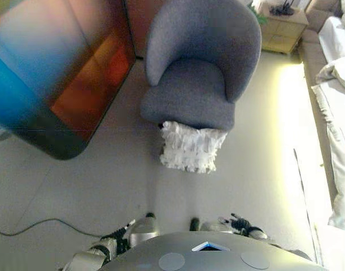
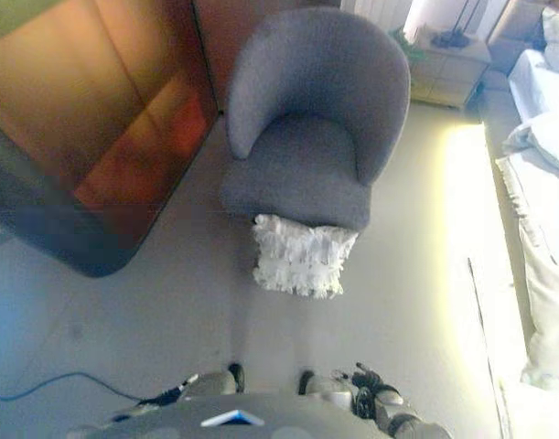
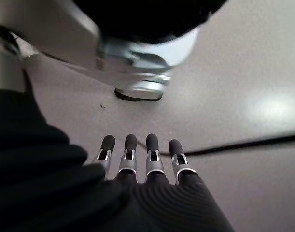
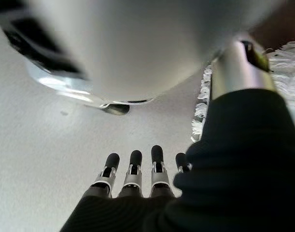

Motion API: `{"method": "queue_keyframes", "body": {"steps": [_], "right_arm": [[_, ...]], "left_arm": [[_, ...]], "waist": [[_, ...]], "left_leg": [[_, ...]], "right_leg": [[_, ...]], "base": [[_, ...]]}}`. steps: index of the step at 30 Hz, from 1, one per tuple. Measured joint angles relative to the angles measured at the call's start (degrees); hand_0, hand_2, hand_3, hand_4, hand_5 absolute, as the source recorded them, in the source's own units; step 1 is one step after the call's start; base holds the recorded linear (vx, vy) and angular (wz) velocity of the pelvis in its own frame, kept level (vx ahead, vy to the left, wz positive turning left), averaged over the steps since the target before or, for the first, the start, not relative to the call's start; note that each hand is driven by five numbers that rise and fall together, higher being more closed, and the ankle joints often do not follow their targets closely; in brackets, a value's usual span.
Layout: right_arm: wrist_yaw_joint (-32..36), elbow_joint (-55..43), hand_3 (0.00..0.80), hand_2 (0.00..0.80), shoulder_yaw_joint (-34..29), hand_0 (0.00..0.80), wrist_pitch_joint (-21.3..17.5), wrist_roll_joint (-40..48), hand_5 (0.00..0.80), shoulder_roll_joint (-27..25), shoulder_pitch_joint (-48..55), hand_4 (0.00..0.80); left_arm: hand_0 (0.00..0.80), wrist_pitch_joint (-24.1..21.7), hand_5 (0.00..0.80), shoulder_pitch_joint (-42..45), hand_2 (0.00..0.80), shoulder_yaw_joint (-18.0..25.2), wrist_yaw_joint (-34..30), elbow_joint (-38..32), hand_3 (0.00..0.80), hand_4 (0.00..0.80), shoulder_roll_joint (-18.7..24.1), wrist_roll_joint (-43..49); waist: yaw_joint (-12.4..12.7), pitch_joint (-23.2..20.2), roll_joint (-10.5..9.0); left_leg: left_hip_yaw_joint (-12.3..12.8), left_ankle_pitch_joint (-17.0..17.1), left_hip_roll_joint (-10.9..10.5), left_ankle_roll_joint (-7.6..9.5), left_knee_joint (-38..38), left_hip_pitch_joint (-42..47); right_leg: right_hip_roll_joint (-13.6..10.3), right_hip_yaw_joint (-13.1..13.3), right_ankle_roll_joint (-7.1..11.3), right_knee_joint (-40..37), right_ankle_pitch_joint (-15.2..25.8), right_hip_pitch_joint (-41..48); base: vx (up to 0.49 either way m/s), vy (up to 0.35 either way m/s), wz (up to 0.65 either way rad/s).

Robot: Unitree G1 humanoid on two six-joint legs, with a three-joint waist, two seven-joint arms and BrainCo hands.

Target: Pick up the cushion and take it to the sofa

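Observation:
A white fringed cushion point(image 1: 192, 147) lies on the floor, leaning against the front of a grey armchair point(image 1: 197, 68). It also shows in the right eye view point(image 2: 300, 255) and at the edge of the right wrist view point(image 4: 282, 63). A pale sofa point(image 1: 336, 107) runs along the right side. My left hand point(image 1: 113, 240) hangs low at the bottom left, fingers straight point(image 3: 130, 154), empty. My right hand point(image 1: 243, 224) hangs low at the bottom right, fingers straight point(image 4: 135, 169), empty. Both hands are well short of the cushion.
A large dark rounded panel point(image 1: 59, 73) with an orange-brown face stands at the left. A wooden cabinet point(image 1: 282, 25) stands behind the armchair at the back right. White cushions point(image 1: 339, 70) lie on the sofa. Open pale floor point(image 1: 104, 180) lies between me and the cushion.

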Motion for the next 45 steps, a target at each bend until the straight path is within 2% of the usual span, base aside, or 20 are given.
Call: {"method": "queue_keyframes", "body": {"steps": [2,5,8,10,13,17,18,19,20,21,22,25,28,29,31,34,38,42,43,45], "right_arm": [[-0.10,1.26,0.000,0.000,0.06,0.000,0.04,-0.02,0.000,-0.36,-0.38,0.000],[-0.05,1.11,0.000,0.000,-0.06,0.000,0.05,-0.68,0.000,-0.54,-0.55,0.000],[0.00,1.31,0.000,0.000,-0.12,0.000,0.34,-0.66,0.000,-0.91,-0.52,0.000],[0.11,1.93,0.000,0.000,-0.14,0.000,1.37,-0.62,0.000,-1.06,-1.12,0.000],[0.21,3.22,0.000,0.000,-0.14,0.000,2.54,-0.57,0.000,-0.99,-1.78,0.000],[0.64,4.34,0.000,0.000,-0.26,0.000,4.64,-0.15,0.000,-0.88,-1.69,0.000],[0.55,4.39,0.000,0.000,-0.52,0.000,5.30,0.26,0.000,-0.60,-1.44,0.000],[0.48,4.79,0.000,0.000,-1.05,0.000,5.82,0.74,0.000,-0.10,-0.96,0.000],[0.46,6.15,0.000,0.000,-1.30,0.000,6.08,1.09,0.000,0.15,-0.40,0.000],[0.65,5.89,0.000,0.000,-2.25,0.000,6.21,1.09,0.000,0.78,-0.47,0.000],[0.99,4.94,0.000,0.000,-2.41,0.000,6.00,1.02,0.000,1.98,-0.43,0.000],[1.26,3.12,0.000,0.000,-2.35,0.000,5.35,0.05,0.000,3.38,-0.49,0.000],[0.98,1.65,0.000,0.000,-1.93,0.000,4.65,0.13,0.000,2.30,-2.19,0.000],[1.02,0.54,0.000,0.000,-1.90,0.000,4.56,0.39,0.000,2.05,-2.40,0.000],[0.61,-0.84,0.000,0.000,-1.70,0.000,4.58,0.70,0.000,2.03,-3.04,0.000],[0.26,-2.18,0.000,0.000,-0.73,0.000,4.42,1.55,0.000,1.92,-2.68,0.000],[0.07,-3.39,0.000,0.000,-0.83,0.000,3.61,1.55,0.000,1.71,-2.09,0.000],[0.17,-3.21,0.000,0.000,-0.76,0.000,3.71,-0.61,0.000,1.95,-1.15,0.000],[0.29,-3.18,0.000,0.000,-0.83,0.000,3.76,-0.77,0.000,1.93,-0.71,0.000],[0.67,-2.95,0.000,0.000,-0.78,0.000,3.88,-1.27,0.000,1.23,-0.39,0.000]], "left_arm": [[0.000,-0.01,0.000,-0.17,0.000,-0.04,-0.03,-0.02,0.000,0.000,-0.57,-0.55],[0.000,0.12,0.000,0.53,0.000,-0.02,-0.03,1.00,0.000,0.000,-1.01,-0.55],[0.000,0.24,0.000,0.69,0.000,-0.04,-0.06,1.73,0.000,0.000,-1.69,-0.49],[0.000,0.24,0.000,0.69,0.000,-0.04,-0.06,2.07,0.000,0.000,-2.02,-0.49],[0.000,0.35,0.000,0.59,0.000,0.10,-0.07,3.24,0.000,0.000,-2.21,-0.43],[0.000,0.74,0.000,0.65,0.000,1.66,-0.41,4.14,0.000,0.000,-2.27,-0.42],[0.000,0.84,0.000,0.62,0.000,1.70,-0.62,4.10,0.000,0.000,-1.98,-0.32],[0.000,0.91,0.000,0.72,0.000,2.37,-0.74,4.25,0.000,0.000,-1.48,-0.17],[0.000,0.73,0.000,1.72,0.000,2.84,-0.90,4.15,0.000,0.000,-1.61,0.51],[0.000,0.33,0.000,2.00,0.000,2.96,-1.47,3.60,0.000,0.000,-0.92,1.01],[0.000,-0.20,0.000,2.09,0.000,2.91,-2.10,2.69,0.000,0.000,0.47,1.14],[0.000,-1.36,0.000,1.32,0.000,2.00,-2.67,-0.53,0.000,0.000,2.76,1.31],[0.000,-0.97,0.000,-1.61,0.000,-0.30,-2.84,-0.94,0.000,0.000,2.46,1.30],[0.000,-0.60,0.000,-2.52,0.000,-0.87,-2.84,-1.03,0.000,0.000,2.56,1.30],[0.000,0.24,0.000,-3.42,0.000,-0.85,-2.79,-1.61,0.000,0.000,2.36,1.15],[0.000,1.44,0.000,-3.88,0.000,-0.93,-2.71,-1.63,0.000,0.000,1.85,0.62],[0.000,2.08,0.000,-2.17,0.000,-0.70,-2.48,-0.94,0.000,0.000,1.87,0.60],[0.000,2.46,0.000,0.71,0.000,-0.13,-1.34,-0.92,0.000,0.000,2.30,0.57],[0.000,2.35,0.000,1.42,0.000,-0.04,-0.89,-0.88,0.000,0.000,2.31,0.37],[0.000,1.93,0.000,2.28,0.000,1.03,0.45,-0.92,0.000,0.000,1.40,-1.52]], "waist": [[0.69,1.04,0.37],[0.73,1.46,0.99],[2.36,2.64,1.95],[3.80,2.76,2.47],[5.30,2.97,2.86],[6.39,2.43,2.55],[6.55,2.16,2.14],[6.63,1.48,0.80],[6.97,0.88,0.47],[6.29,0.62,-0.17],[6.26,-0.20,-1.59],[6.81,-2.15,-4.21],[6.18,-3.13,-2.43],[5.49,-3.62,-2.30],[4.86,-4.09,-0.83],[3.57,-3.68,0.52],[2.46,-3.85,0.22],[2.12,-4.90,-1.50],[2.12,-5.14,-1.90],[2.22,-5.32,-1.01]], "left_leg": [[-0.06,-1.19,-1.07,0.22,0.43,-1.91],[1.96,-1.12,-2.51,0.35,-9.29,-1.59],[2.13,-0.73,-2.10,0.29,-18.33,-0.17],[0.64,-0.77,-1.62,0.23,-25.68,1.00],[-1.24,-1.01,0.23,-0.11,-25.11,-0.02],[-5.56,-1.58,1.05,-0.23,-22.19,-1.97],[-4.38,-0.54,0.31,0.94,-19.49,-2.11],[-2.46,-0.54,-1.41,1.49,-15.78,-2.22],[-0.97,-0.19,-2.81,3.49,-13.82,-2.00],[-0.51,0.10,-4.03,7.46,-11.63,-1.82],[0.42,-1.20,-5.59,9.68,-10.94,-1.16],[1.45,-3.81,-8.89,12.31,-12.00,1.65],[0.42,-3.02,-9.00,13.64,-16.81,5.20],[1.15,-2.70,-8.84,14.04,-18.44,6.12],[1.62,-2.52,-7.90,14.21,-20.91,7.36],[1.89,-1.63,-6.51,13.30,-23.05,9.18],[1.23,-2.44,-6.24,12.43,-25.28,12.16],[0.01,-3.53,-6.44,9.65,-25.20,14.43],[-0.22,-3.79,-5.95,8.65,-25.20,15.14],[-0.30,-4.40,-4.09,6.89,-24.88,15.70]], "right_leg": [[-0.18,0.40,-0.96,-0.24,0.22,0.53],[0.82,0.40,-1.93,-0.67,0.63,0.59],[3.48,0.56,-2.59,-1.96,0.93,2.51],[4.89,1.99,-2.69,-2.41,0.68,3.46],[5.91,3.66,-2.26,-3.62,-0.34,6.53],[4.03,6.57,-0.02,-0.02,-5.93,8.15],[2.25,7.45,1.42,0.23,-7.33,9.07],[-0.30,7.76,1.48,0.31,-9.10,10.03],[-1.93,7.45,2.62,2.68,-11.13,11.16],[-2.02,7.45,5.06,12.51,-13.40,10.25],[-2.71,7.18,6.67,23.90,-15.01,7.92],[-3.87,4.82,10.36,34.30,-12.10,6.49],[-2.19,2.84,9.47,32.98,-12.40,3.47],[-3.41,-0.30,9.34,31.84,-13.71,1.15],[-4.38,-4.84,8.89,27.09,-13.93,-3.17],[-5.05,-8.14,7.84,16.56,-11.47,-7.00],[-6.62,-7.96,8.49,5.01,-2.65,-6.26],[-7.87,-6.48,8.19,-3.36,4.48,-1.76],[-7.42,-6.73,8.21,-5.33,7.49,0.02],[-5.16,-6.62,6.92,-7.75,7.86,2.62]], "base": [[0.291,0.023,-0.09],[0.343,0.004,0.00],[0.555,0.026,-0.08],[0.676,0.063,-0.26],[0.704,0.100,-0.29],[0.830,0.231,-0.34],[0.822,0.266,-0.51],[0.804,0.251,-0.60],[0.741,0.230,-0.39],[0.654,0.204,-0.22],[0.610,0.190,-0.13],[0.537,0.172,-0.30],[0.330,0.069,-0.20],[0.242,0.044,-0.19],[0.201,0.026,-0.25],[0.226,-0.021,-0.03],[0.267,-0.068,0.07],[0.210,-0.168,0.14],[0.157,-0.228,0.09],[0.152,-0.236,0.04]]}}
